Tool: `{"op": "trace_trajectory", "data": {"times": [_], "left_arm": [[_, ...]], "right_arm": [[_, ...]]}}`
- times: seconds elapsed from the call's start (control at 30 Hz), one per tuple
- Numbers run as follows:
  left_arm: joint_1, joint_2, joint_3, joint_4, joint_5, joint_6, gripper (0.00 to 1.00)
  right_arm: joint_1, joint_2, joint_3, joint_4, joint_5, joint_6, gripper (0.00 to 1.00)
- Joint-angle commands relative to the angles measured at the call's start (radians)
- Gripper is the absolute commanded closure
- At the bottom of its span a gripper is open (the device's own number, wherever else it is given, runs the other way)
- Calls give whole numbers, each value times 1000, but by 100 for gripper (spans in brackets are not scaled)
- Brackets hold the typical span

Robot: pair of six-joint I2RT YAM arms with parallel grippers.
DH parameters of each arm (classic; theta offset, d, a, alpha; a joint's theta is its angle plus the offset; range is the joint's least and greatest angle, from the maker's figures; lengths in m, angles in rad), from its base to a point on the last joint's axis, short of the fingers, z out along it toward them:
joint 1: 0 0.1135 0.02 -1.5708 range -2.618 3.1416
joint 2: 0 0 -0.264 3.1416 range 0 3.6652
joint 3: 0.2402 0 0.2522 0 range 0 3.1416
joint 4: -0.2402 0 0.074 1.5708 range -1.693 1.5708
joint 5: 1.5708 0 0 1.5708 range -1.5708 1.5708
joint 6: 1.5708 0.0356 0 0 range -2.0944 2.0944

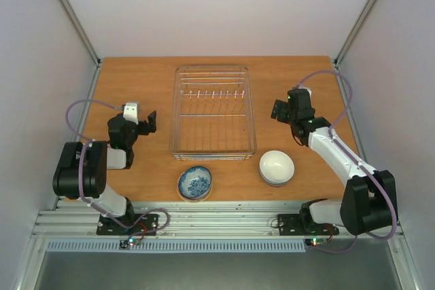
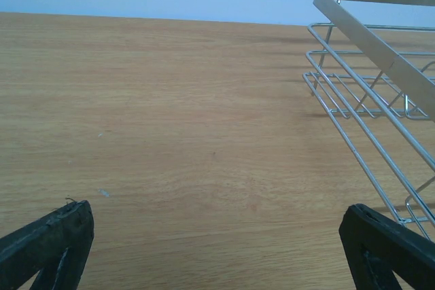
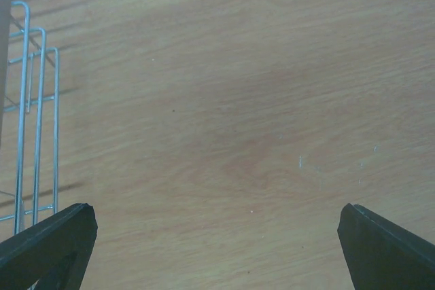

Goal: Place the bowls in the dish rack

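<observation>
The dish rack [image 1: 213,110] stands in the middle of the table [image 1: 136,79], its long sides running from the far edge toward the near one. Both visible bowls sit outside it, close to the table's near edge. The blue-and-white bowl [image 1: 195,182] is just in front of the rack's near left corner and seems to rest on a tan bowl beneath it. The white bowl [image 1: 276,166] is off the near right corner and also looks stacked. The left gripper [image 1: 150,122] hovers over the table's left side, beside the rack, with its jaws spread wide and nothing between them. In the left wrist view its dark fingers [image 2: 47,246] frame bare wood and the rack's corner. The right gripper [image 1: 278,111] hangs to the right of the rack, likewise fully parted and holding nothing, over bare wood.
</observation>
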Motion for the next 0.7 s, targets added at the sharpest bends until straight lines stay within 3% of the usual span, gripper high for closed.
{"op": "trace_trajectory", "data": {"times": [0.0,0.13,0.3,0.5,0.67], "left_arm": [[-3,-10,19,28,-14,16,1],[-3,-10,19,28,-13,16,1],[-4,-10,19,28,-12,16,1],[-4,-10,19,28,-12,16,1],[-3,-9,19,28,-12,16,1]], "right_arm": [[70,38,99,-117,158,4,1],[186,83,237,-350,405,68,1],[266,85,323,-632,538,299,1],[291,-62,190,-449,161,120,1],[360,-163,128,-441,103,117,1]]}}
